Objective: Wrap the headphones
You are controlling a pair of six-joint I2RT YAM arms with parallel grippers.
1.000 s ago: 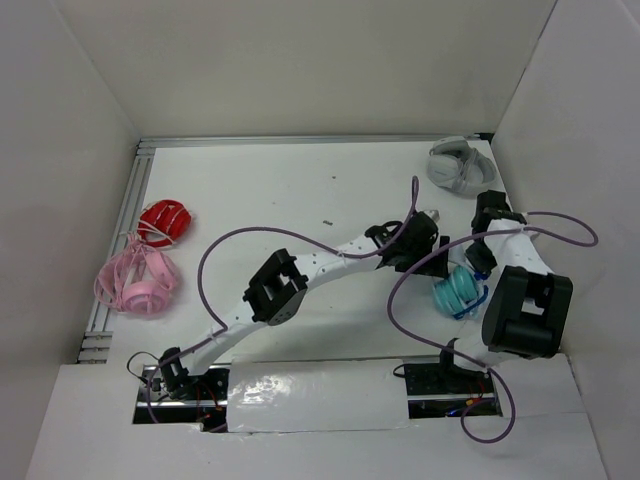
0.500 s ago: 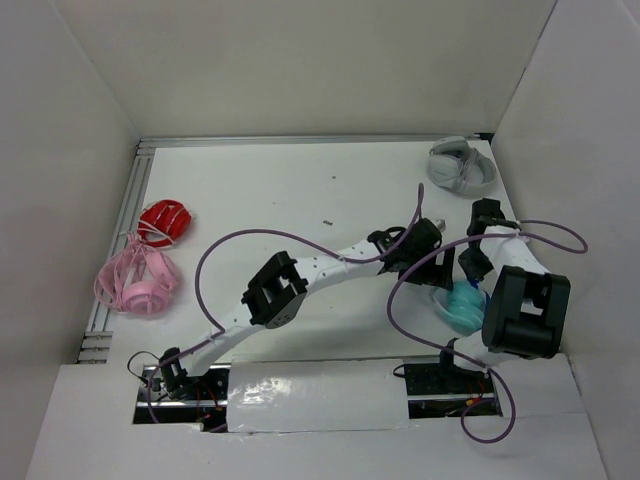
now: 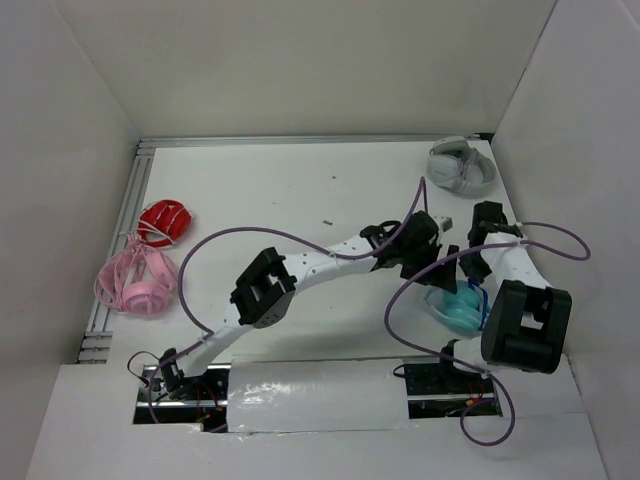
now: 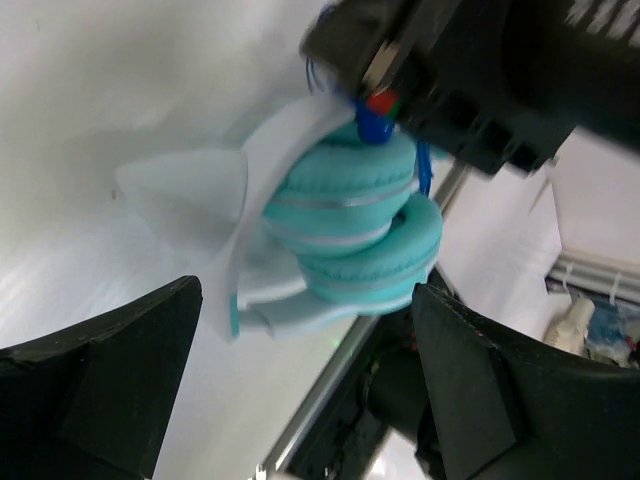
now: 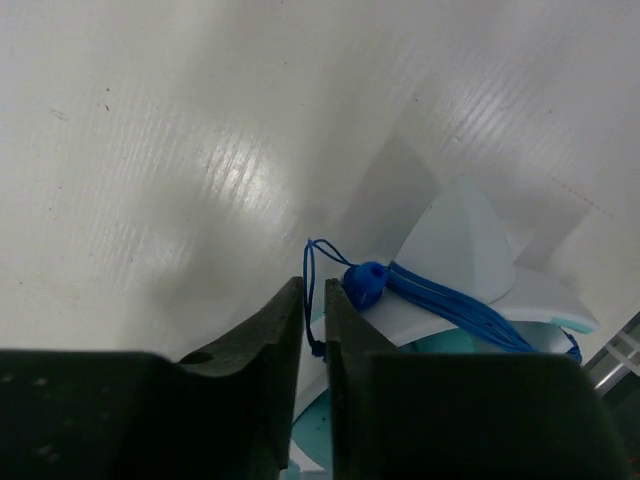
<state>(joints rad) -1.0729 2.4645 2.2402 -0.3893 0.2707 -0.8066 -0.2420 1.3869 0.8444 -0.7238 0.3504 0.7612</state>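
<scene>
The teal headphones point(image 3: 462, 306) lie near the table's front right, ear cups stacked. In the left wrist view the cups point(image 4: 352, 232) sit under the white headband with a cat ear point(image 4: 190, 188). My left gripper point(image 3: 437, 262) is open, its fingers point(image 4: 110, 380) wide apart on either side of the headphones, not touching them. My right gripper point(image 3: 472, 268) hangs just above the headphones. In the right wrist view it point(image 5: 314, 292) is opening around a thin loop of the blue cable point(image 5: 309, 268). Beside it are a blue bead point(image 5: 364, 282) and cable strands point(image 5: 470, 305) lying over the headband.
Grey-white headphones point(image 3: 461, 166) lie at the back right corner. Red headphones point(image 3: 164, 221) and pink headphones point(image 3: 138, 281) lie at the left by the rail. The right wall point(image 3: 580, 170) is close to the right arm. Purple arm cables point(image 3: 230, 255) loop over the table.
The headphones have shifted a little toward the near edge. The right gripper came down close over them and the left arm's elbow swung left.
</scene>
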